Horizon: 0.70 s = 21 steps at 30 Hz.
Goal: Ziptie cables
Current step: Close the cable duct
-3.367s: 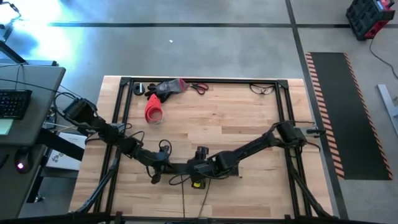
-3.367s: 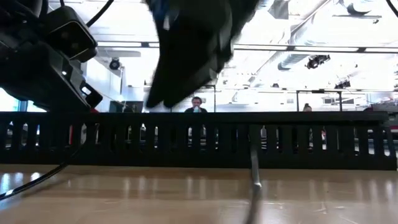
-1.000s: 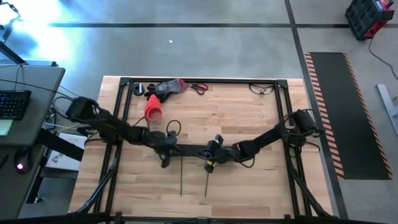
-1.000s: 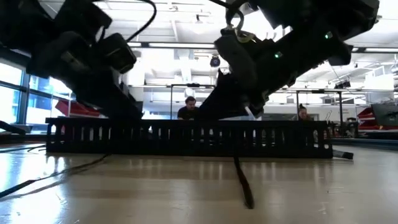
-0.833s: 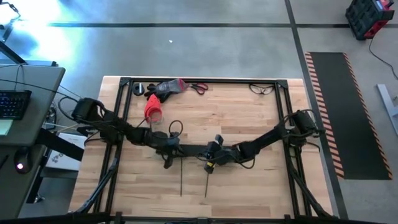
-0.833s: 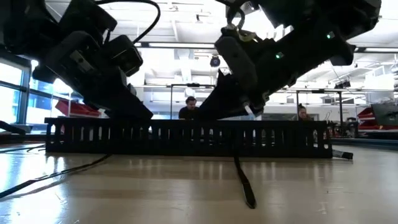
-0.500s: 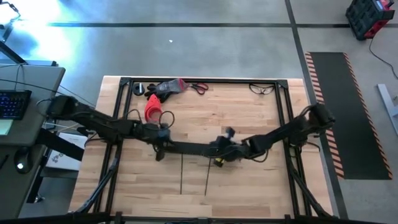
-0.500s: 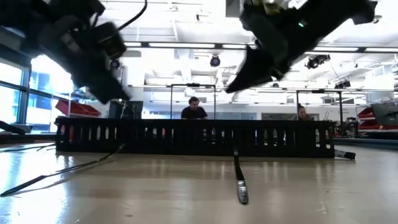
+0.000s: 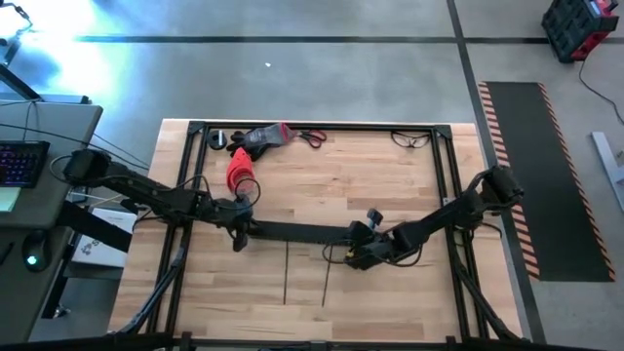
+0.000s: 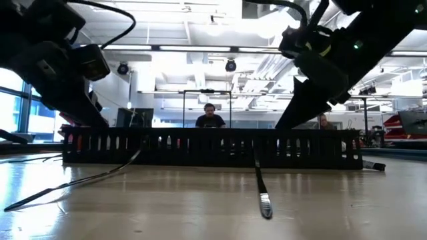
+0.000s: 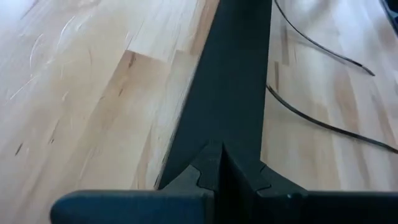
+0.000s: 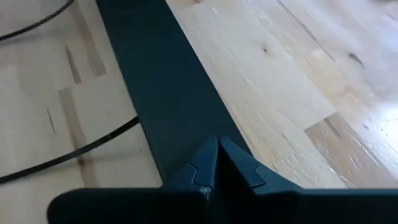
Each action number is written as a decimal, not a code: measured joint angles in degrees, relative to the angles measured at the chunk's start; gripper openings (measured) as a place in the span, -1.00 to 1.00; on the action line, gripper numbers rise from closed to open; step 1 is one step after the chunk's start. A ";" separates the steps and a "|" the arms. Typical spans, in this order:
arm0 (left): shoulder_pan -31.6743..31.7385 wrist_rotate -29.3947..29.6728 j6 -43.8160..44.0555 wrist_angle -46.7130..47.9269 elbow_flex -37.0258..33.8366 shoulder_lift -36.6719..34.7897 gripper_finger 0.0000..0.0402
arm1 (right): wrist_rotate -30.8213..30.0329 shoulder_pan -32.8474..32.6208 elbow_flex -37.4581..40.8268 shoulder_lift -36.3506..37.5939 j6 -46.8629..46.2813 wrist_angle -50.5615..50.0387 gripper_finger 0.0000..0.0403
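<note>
A long black comb-toothed channel (image 9: 297,232) stands on the wooden table, its slotted wall facing the low view (image 10: 213,148). Two thin dark cables (image 9: 286,273) (image 9: 325,279) run from it toward the near edge; one ends in a metal tip (image 10: 265,204). My left gripper (image 9: 239,238) is shut over the channel's left end (image 11: 215,163). My right gripper (image 9: 353,247) is shut over its right end (image 12: 217,155). Both slant downward. My left gripper points its shut fingertips (image 11: 205,171) slanting down at the top of the channel's left end (image 11: 230,106); I cannot tell whether they touch it. My right gripper's shut fingertips (image 12: 233,163) hang the same way over the right end's top (image 12: 161,93); touch cannot be told either.
A red roll (image 9: 240,168), scissors (image 9: 312,137) and glasses (image 9: 411,138) lie along the far edge. A black frame (image 9: 322,126) borders the table. Another thin cable (image 10: 73,180) trails off to the left. A person (image 10: 210,117) sits beyond the table.
The left gripper has stayed shut, the right has closed, and both have drawn apart along the channel, the left toward the table's left edge, the right toward its right edge, rising above it on the way. More of the channel's length now shows between them.
</note>
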State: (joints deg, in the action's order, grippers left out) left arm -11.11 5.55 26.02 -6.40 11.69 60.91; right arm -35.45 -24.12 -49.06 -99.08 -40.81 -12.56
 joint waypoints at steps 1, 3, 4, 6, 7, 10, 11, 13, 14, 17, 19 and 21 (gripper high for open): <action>-0.01 0.10 -0.06 -0.48 -0.43 -0.07 -1.00 | -0.40 -0.22 -0.15 0.04 -0.13 -0.59 -1.00; -0.24 0.93 -0.73 -0.02 -0.38 -0.73 -1.00 | -2.30 -0.89 -0.79 0.70 0.20 -2.30 -1.00; -0.31 1.47 -1.39 1.05 0.07 -1.30 -1.00 | -2.63 -1.26 -1.17 1.51 0.52 -3.77 -1.00; -0.27 2.35 -2.90 3.37 1.70 -3.08 -1.00 | -3.99 -2.19 -1.94 3.72 0.60 -7.73 -1.00; -0.26 2.62 -3.50 5.82 3.08 -4.12 -1.00 | -4.34 -2.84 -2.52 4.98 -0.31 -8.98 -1.00; -0.52 4.93 -3.60 16.59 8.80 -7.16 -1.00 | -4.91 -5.57 -2.82 8.77 -7.67 -17.02 -1.00; -0.77 6.33 -3.11 21.35 11.09 -8.41 -1.00 | -4.98 -6.73 -2.72 9.47 -10.87 -20.86 -1.00; -1.14 8.67 0.06 32.78 14.85 -9.39 -1.00 | -5.09 -9.48 -2.70 10.21 -19.30 -28.93 -1.00; -1.41 9.40 2.38 38.44 16.02 -9.62 -1.00 | -5.04 -10.80 -2.57 10.33 -24.13 -32.73 -1.00; -2.31 10.16 9.68 47.78 16.89 -10.20 -1.00 | -2.20 -13.35 -1.75 9.12 -35.51 -38.23 -1.00; -2.91 9.10 13.32 46.62 15.02 -9.67 -1.00 | -1.41 -14.38 -0.53 8.04 -39.55 -36.59 -1.00; -4.16 7.88 15.17 42.07 11.56 -8.97 -1.00 | -1.04 -14.59 0.24 6.15 -40.65 -32.02 -1.00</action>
State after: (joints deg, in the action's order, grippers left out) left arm -15.28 13.43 41.19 35.67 23.24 51.95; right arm -36.49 -38.71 -48.82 -92.94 -81.46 -44.58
